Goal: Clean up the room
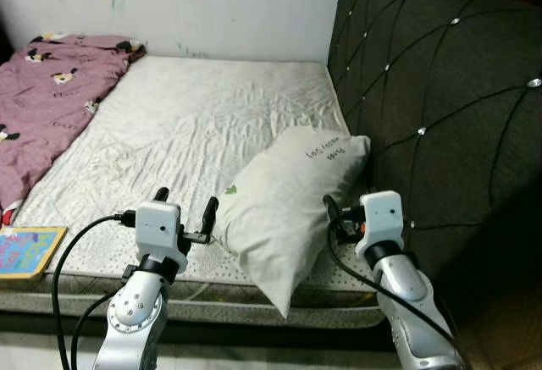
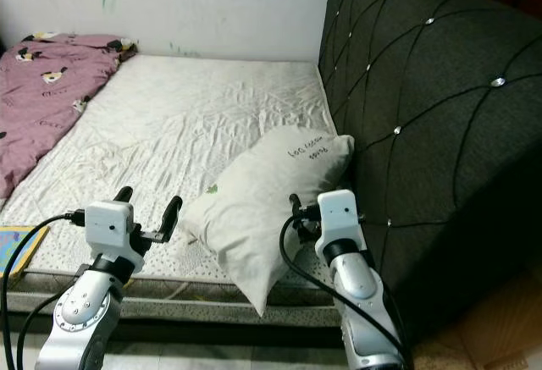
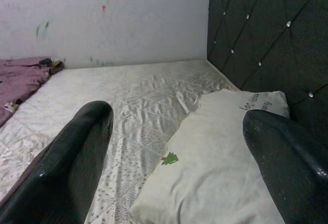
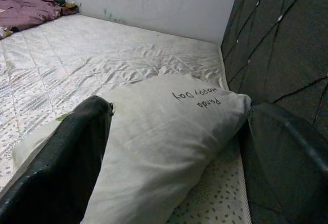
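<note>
A white pillow [image 1: 288, 196] with black lettering and a small green tree print lies tilted on the bare mattress [image 1: 195, 116]. Its far end leans by the dark headboard [image 1: 440, 91] and its near corner hangs over the front edge. My left gripper [image 1: 186, 205] is open just left of the pillow's near end, which also appears in the left wrist view [image 3: 225, 157]. My right gripper [image 1: 341, 218] is open at the pillow's right side. In the right wrist view the pillow [image 4: 169, 126] lies between its spread fingers [image 4: 77, 152].
A pink printed blanket [image 1: 51, 91] is bunched at the mattress's far left. A colourful book [image 1: 30, 251] rests on the front left edge. A white wall [image 1: 212, 6] runs behind the bed, and the tufted headboard closes the right side.
</note>
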### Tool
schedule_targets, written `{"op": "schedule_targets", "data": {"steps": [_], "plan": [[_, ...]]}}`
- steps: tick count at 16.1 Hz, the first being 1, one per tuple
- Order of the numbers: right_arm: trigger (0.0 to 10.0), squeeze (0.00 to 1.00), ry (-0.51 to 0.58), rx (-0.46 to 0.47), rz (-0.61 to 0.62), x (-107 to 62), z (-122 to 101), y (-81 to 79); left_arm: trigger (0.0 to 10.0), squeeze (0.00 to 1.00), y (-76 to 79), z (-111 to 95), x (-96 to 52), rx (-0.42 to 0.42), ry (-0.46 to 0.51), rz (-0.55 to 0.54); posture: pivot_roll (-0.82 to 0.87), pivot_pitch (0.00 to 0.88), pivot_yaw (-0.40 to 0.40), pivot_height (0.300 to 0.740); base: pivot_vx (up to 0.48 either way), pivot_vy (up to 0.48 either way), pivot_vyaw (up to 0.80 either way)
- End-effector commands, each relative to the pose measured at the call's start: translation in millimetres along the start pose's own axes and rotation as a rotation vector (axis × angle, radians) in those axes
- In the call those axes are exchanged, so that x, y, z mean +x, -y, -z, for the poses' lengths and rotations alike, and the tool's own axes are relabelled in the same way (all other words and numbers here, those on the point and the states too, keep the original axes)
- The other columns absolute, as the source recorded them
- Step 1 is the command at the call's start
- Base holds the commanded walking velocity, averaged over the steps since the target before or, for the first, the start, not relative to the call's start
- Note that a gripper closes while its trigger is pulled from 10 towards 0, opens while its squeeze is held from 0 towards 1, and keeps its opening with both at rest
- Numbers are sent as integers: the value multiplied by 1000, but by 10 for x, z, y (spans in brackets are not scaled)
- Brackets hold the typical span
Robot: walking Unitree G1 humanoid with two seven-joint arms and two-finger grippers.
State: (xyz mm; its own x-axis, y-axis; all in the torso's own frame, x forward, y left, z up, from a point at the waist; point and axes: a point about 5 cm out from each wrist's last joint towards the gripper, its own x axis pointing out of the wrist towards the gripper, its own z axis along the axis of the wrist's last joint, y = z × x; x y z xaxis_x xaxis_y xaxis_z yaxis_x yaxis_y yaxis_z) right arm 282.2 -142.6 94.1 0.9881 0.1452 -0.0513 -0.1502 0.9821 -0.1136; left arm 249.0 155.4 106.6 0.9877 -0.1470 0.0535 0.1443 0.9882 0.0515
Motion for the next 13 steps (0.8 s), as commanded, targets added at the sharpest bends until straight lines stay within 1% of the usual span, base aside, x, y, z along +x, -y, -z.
{"op": "schedule_targets", "data": {"steps": [1, 4, 9, 11, 12, 13], "plan": [[10000, 0, 22, 6, 0, 41, -51, 13, 10000, 0, -8, 11, 11, 0, -3, 7, -18, 0, -27, 740, 262, 0, 0], [10000, 0, 26, 4, 0, 57, -50, 11, 10000, 0, -4, 19, 9, -3, 1, 11, -14, 0, -22, 740, 291, 0, 0], [10000, 0, 34, -3, -1, 100, -54, 5, 10000, 0, 10, 8, 56, -6, 9, 17, -15, 0, -20, 740, 300, 0, 0], [10000, 0, 45, -14, -12, 143, -68, -8, 10000, 0, 10, 6, 100, -4, 13, 15, -15, 0, -18, 740, 272, 0, 0], [10000, 0, 64, -36, -21, 200, -111, -22, 10000, 0, 14, -34, 148, -9, 36, 17, -1, 0, -16, 740, 277, 0, 0], [10000, 0, 65, -40, -22, 215, -115, -26, 10000, 0, 12, -42, 161, -9, 39, 18, 19, 0, -5, 740, 281, 0, 0]]}}
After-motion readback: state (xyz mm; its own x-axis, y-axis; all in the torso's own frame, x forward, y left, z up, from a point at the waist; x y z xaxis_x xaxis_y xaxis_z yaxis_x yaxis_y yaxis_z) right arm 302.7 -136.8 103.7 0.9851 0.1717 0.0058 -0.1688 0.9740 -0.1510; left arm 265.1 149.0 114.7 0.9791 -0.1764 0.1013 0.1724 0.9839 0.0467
